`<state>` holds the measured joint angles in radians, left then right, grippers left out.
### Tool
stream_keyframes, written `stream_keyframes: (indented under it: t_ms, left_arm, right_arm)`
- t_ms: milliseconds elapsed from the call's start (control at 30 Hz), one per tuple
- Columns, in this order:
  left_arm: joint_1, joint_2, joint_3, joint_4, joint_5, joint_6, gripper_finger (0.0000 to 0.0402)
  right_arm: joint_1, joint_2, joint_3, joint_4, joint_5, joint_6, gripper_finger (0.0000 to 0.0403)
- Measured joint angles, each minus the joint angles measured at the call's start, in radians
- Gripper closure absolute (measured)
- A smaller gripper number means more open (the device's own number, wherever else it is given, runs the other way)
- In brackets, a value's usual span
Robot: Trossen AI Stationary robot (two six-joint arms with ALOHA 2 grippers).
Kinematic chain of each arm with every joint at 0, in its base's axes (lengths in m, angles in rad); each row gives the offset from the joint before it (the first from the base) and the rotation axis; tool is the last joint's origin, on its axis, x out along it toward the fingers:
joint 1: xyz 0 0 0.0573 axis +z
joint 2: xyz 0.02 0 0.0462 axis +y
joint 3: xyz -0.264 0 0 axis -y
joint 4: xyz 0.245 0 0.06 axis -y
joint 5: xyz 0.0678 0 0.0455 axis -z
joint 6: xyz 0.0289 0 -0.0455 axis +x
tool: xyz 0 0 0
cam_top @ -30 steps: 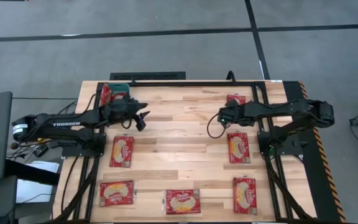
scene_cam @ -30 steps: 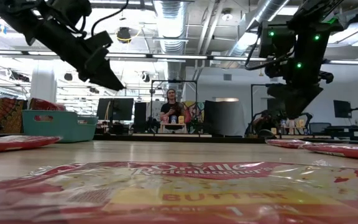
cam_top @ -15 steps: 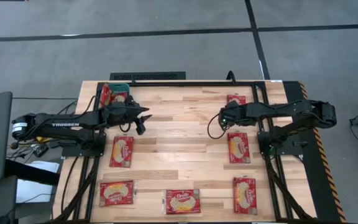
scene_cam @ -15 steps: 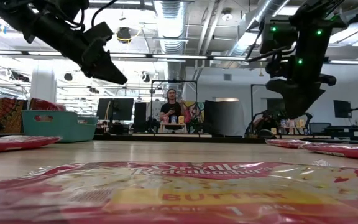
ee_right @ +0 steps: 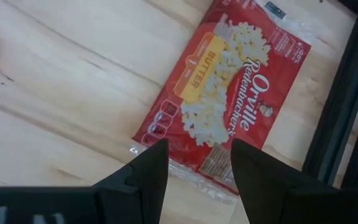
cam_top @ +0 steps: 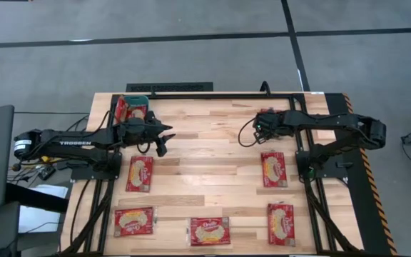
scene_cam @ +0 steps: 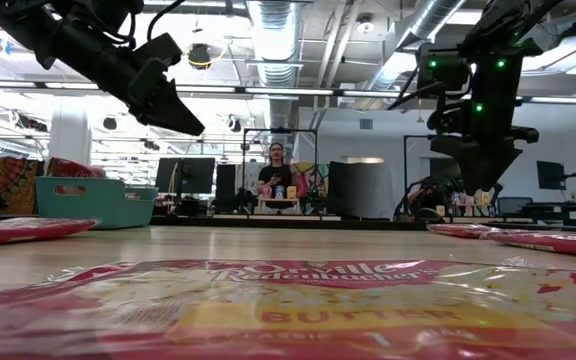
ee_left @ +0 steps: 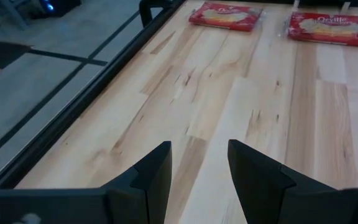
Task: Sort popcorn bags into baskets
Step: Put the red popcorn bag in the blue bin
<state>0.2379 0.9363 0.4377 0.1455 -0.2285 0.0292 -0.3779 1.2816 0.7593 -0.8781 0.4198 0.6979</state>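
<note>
I hold the right gripper (ee_right: 194, 165), fingers parted and empty, above a popcorn bag (ee_right: 229, 102) near the desk's (cam_top: 212, 143) far right corner; left gripper (ee_left: 197, 165) hovers parted, empty.

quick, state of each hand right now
Left hand: open, empty, above bare table.
Right hand: open, empty, above a popcorn bag at the table's far right.
</note>
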Motion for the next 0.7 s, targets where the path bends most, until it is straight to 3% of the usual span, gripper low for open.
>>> stream_keyframes:
  t_ms: [700]
  left_arm:
    - [0.0, 0.0, 0.0, 0.003, -0.019, 0.012, 0.0253]
  right_arm:
    - [0.013, 0.0, 0.0, 0.0, -0.002, -0.002, 0.0205]
